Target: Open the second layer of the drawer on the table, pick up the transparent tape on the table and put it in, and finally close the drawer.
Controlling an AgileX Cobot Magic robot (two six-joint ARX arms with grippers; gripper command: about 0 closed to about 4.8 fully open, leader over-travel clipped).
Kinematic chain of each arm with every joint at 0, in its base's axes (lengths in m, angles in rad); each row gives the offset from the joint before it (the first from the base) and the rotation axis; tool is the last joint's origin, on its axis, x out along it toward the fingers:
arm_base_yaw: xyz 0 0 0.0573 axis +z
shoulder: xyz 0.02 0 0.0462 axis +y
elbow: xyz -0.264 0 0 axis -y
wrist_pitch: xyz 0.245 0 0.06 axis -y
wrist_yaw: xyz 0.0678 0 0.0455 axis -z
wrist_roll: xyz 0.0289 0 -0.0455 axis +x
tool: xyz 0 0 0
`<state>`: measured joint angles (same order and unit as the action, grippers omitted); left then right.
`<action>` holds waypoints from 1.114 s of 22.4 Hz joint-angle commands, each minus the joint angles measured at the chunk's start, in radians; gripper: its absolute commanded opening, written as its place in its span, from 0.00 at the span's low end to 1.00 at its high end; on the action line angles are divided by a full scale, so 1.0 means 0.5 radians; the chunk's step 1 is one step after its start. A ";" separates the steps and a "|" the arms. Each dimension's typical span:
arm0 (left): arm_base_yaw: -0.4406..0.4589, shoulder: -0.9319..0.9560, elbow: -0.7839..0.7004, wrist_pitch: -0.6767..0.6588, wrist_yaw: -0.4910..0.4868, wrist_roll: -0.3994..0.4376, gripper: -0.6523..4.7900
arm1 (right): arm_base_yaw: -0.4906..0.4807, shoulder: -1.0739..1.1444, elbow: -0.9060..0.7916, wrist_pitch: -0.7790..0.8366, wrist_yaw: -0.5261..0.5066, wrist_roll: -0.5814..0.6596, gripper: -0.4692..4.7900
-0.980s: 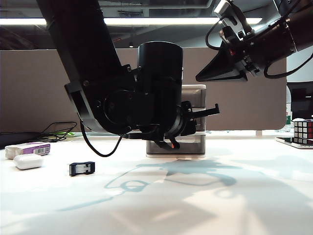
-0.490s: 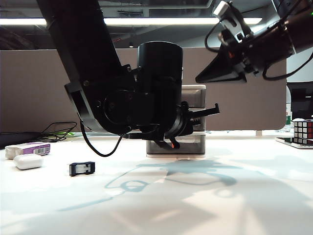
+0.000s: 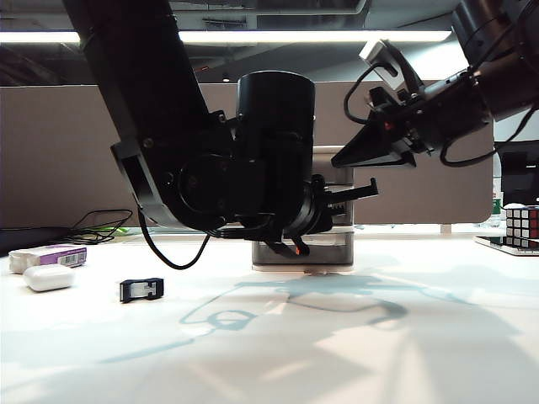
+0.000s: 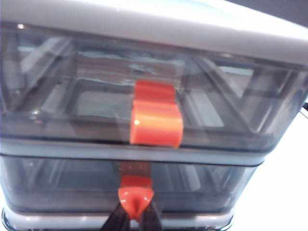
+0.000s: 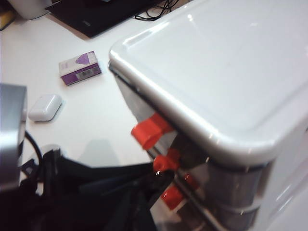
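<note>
The drawer (image 4: 159,29) fills the left wrist view, a white frame with smoky grey layers. My left gripper (image 4: 136,215) is shut on the red-orange tab (image 4: 135,196) of the second layer (image 4: 62,185), whose front sits level with the top layer (image 4: 72,106). In the exterior view the left gripper (image 3: 290,247) is at the drawer (image 3: 335,252) front, with the arm hiding most of it. The transparent tape (image 3: 141,289), a small black dispenser, lies on the table (image 3: 278,345) at the left. My right gripper (image 3: 344,158) hangs beside the drawer's top, and its jaws are not distinguishable.
A white rounded case (image 3: 48,278) and a purple-and-white box (image 3: 50,255) lie at the far left of the table. A Rubik's cube (image 3: 522,225) stands at the right edge. Cables (image 3: 101,227) trail behind at the left, in front of a grey partition.
My right arm has come down and leftward, bringing its gripper close to the drawer's top. The left arm and the tape have stayed in place.
</note>
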<state>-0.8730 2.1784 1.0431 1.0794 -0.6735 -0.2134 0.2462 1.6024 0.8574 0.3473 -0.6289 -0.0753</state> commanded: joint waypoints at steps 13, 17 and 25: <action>-0.072 -0.098 -0.105 -0.098 0.008 -0.014 0.11 | 0.004 0.213 0.214 0.101 -0.003 0.047 0.08; -0.075 -0.157 -0.186 -0.100 0.009 -0.053 0.11 | 0.013 0.256 0.264 0.092 -0.003 0.060 0.08; -0.150 -0.275 -0.384 -0.106 0.007 -0.127 0.11 | 0.047 0.284 0.307 0.093 0.011 0.083 0.08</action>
<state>-0.9318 2.0502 0.8692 1.0363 -0.6704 -0.2668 0.2668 1.7470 1.0035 0.3740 -0.6346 -0.0387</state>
